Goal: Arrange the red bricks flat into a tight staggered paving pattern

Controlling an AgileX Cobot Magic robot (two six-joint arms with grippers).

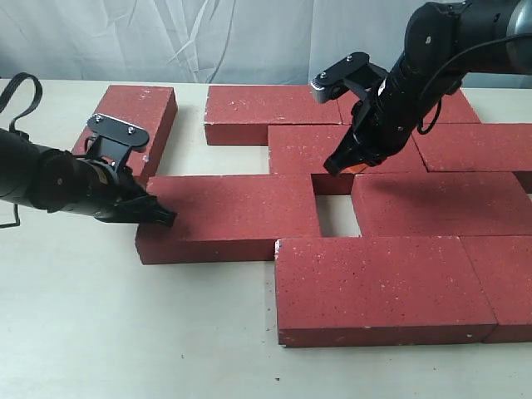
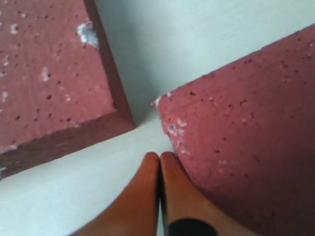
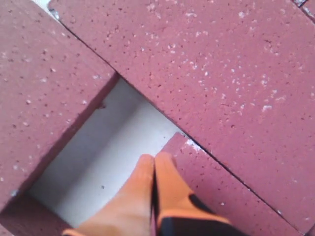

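Front brick (image 1: 386, 287) lies flat; its right neighbour is cut off by the frame edge.
Both tools clenched, empty: left gripper (image 1: 166, 219) at the corner of the offset brick (image 1: 229, 216); right gripper (image 1: 337, 166) at the gap (image 1: 337, 214) among the red bricks (image 1: 465, 199).

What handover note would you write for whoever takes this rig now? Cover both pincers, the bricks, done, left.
Left pincer: shut, empty, tips at the left end of the middle-left brick.
Right pincer: shut, empty, tips at the gap in the paving.
Done: most red bricks lie flat, staggered.
Left: close the gap; bring in the separate brick at far left.
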